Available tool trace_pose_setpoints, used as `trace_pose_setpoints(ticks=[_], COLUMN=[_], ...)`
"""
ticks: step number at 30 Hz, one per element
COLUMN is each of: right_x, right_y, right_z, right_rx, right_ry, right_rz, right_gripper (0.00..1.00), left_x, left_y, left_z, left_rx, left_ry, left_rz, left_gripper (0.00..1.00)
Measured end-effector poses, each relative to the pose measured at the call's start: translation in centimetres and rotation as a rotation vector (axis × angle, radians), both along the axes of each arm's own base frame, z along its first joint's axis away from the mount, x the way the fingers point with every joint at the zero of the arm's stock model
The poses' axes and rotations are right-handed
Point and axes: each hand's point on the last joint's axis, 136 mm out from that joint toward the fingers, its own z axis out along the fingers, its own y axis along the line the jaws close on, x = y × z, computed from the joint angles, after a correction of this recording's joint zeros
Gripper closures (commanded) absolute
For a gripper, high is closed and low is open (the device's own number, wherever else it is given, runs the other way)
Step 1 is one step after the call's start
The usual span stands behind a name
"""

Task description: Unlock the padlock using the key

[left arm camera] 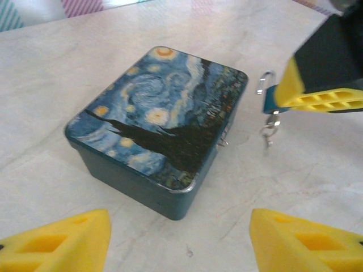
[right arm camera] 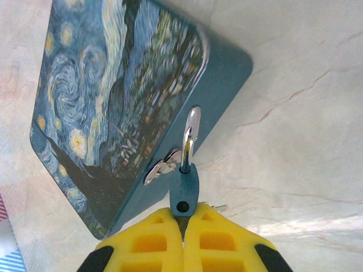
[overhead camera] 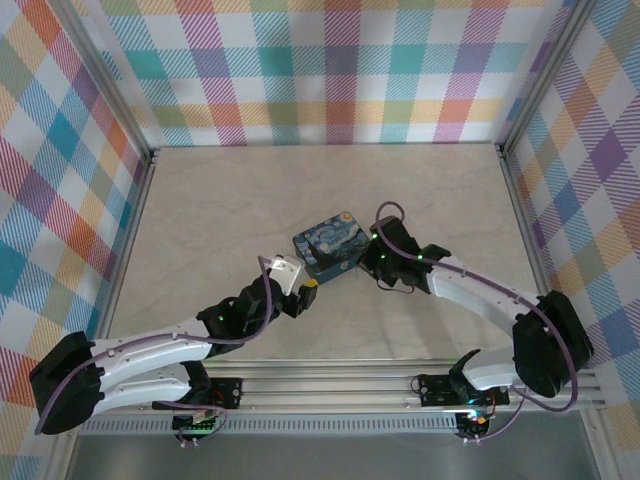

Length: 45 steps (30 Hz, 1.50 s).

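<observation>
Pinching the small teal-blue metal padlock (right arm camera: 185, 184) by its body, the right end effector (right arm camera: 183, 215) is clenched. The silver shackle (right arm camera: 191, 127) points at the latch side of the rectangular tin box (right arm camera: 102, 102) printed with a starry-night painting; shackle and latch are not linked. What looks like the tiny silvery key (left arm camera: 268, 133) on its ring dangles just under the padlock, above the pale marbled surface (left arm camera: 317, 181). The left end effector (left arm camera: 180, 218) is released and empty, facing the box's near corner.

I judge the padlock is being carried. Next, the right fingers would need to set the padlock down and let go. The right arm (overhead camera: 480, 285) and left arm (overhead camera: 150, 350) lie low, converging on the box from either side.
</observation>
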Motion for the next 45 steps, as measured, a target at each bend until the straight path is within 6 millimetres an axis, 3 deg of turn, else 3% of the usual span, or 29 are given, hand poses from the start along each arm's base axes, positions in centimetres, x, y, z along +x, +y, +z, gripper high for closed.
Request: trace_pose_setpoints(ticks=[6,9,13,18,24,26,30,35,37,41,45], right_x=[2.6,4.1,5.9,5.7,6.2,6.7,7.6,7.9,8.2,8.6,7.8], right_y=[-4.1,-6.3,-8.6,-11.4,-14.8,-15.6,-16.6,-17.6,-17.8,-17.9,-17.9], right_z=[2.3,2.5,-0.1,-4.9,-6.5,-6.9,-7.5,-6.8,-5.6,-1.5,2.2], right_rx=[-0.019,-0.077,-0.193,-0.278,-0.294,-0.315,-0.383,-0.445,-0.462,-0.483,-0.496], right_ry=[-0.026,-0.017,0.067,0.201,0.242,0.248,0.255,0.242,0.205,0.048,-0.141], right_rz=[0.084,0.153,0.282,0.376,0.366,0.36,0.363,0.351,0.336,0.298,0.247], right_gripper=[1.0,1.0,1.0,1.0,1.0,0.92,0.67,0.42,0.28,0.0,0.0], left_x=[1.2,1.9,2.2,1.8,1.4,1.3,1.0,0.9,1.4,3.2,5.6], left_y=[0.8,0.6,-0.3,-0.6,-0.2,-0.3,-0.1,0.7,1.3,2.3,4.3], left_z=[2.3,3.0,2.8,1.1,0.2,0.1,-0.3,-1.0,-0.8,0.4,2.0], left_rx=[-0.017,-0.021,-0.018,0.0,0.014,0.008,0.02,0.054,0.064,0.06,0.03], left_ry=[0.031,0.06,0.114,0.181,0.225,0.232,0.251,0.285,0.295,0.307,0.291], left_rz=[0.055,0.067,0.054,0.044,0.051,0.051,0.052,0.067,0.087,0.154,0.235], left_gripper=[0.29,0.29,0.29,0.29,0.29,0.29,0.28,0.19,0.0,0.0,0.0])
